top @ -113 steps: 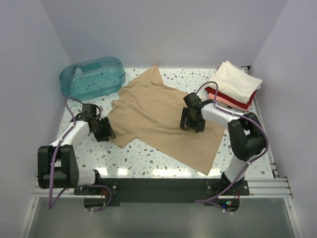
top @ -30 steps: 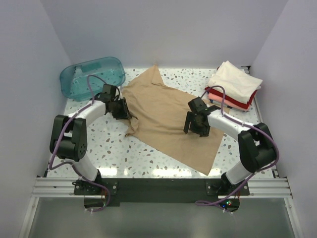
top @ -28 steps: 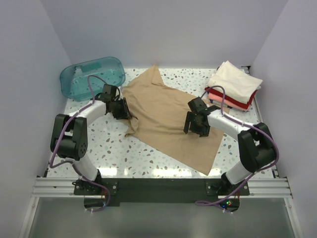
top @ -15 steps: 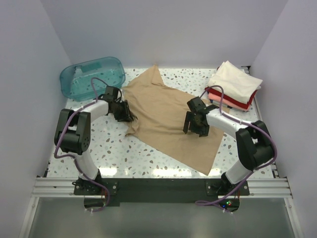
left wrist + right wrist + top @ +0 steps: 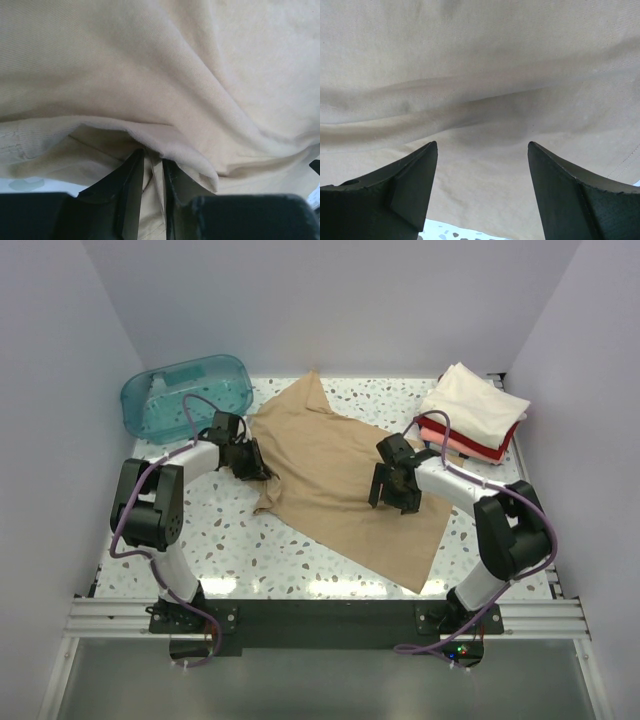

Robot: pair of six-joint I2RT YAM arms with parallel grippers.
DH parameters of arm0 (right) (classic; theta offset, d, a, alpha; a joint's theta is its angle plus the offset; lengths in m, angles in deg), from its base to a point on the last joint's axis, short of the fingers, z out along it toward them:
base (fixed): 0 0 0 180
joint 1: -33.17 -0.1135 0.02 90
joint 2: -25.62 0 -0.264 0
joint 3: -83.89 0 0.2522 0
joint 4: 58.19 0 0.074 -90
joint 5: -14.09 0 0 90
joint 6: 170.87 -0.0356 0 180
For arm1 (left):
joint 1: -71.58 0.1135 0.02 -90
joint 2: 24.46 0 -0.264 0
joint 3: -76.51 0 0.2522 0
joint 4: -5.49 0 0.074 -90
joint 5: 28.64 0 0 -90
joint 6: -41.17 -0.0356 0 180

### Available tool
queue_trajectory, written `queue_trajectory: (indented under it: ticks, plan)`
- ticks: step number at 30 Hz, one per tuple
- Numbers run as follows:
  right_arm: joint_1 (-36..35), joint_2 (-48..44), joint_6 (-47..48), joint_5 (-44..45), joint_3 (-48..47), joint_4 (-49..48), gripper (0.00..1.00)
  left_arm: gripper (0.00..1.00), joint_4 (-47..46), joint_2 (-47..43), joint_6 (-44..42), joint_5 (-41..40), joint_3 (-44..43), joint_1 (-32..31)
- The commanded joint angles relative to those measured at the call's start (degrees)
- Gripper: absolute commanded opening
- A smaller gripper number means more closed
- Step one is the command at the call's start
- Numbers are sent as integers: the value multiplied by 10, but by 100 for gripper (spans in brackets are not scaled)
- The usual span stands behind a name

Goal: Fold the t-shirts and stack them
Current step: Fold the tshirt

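Top external view: left gripper [image 5: 250, 465], pinching the centrally spread tan shirt [image 5: 320, 455], has drawn its nine-o'clock sleeve [image 5: 268, 486] inward (first fold begun); right gripper [image 5: 395, 502], spread, stands at three o'clock.

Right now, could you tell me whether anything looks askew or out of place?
The tan t-shirt lies diagonally, its left edge bunched into a fold pinched in the left pincer. The cream t-shirt sits skewed over the red t-shirt.
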Motion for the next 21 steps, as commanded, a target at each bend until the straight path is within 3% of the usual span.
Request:
queue_trajectory:
  ticks: [1,9,21]
  plan:
    - [-3,2,5,3,-22,8,76,25,-37,4,12,18,-20,-1]
    - [-2,5,5,3,-25,10,76,1,-36,8,13,30,-24,-1]
    - [-2,-24,1,20,-5,25,76,0,6,-86,16,20,-5,11]
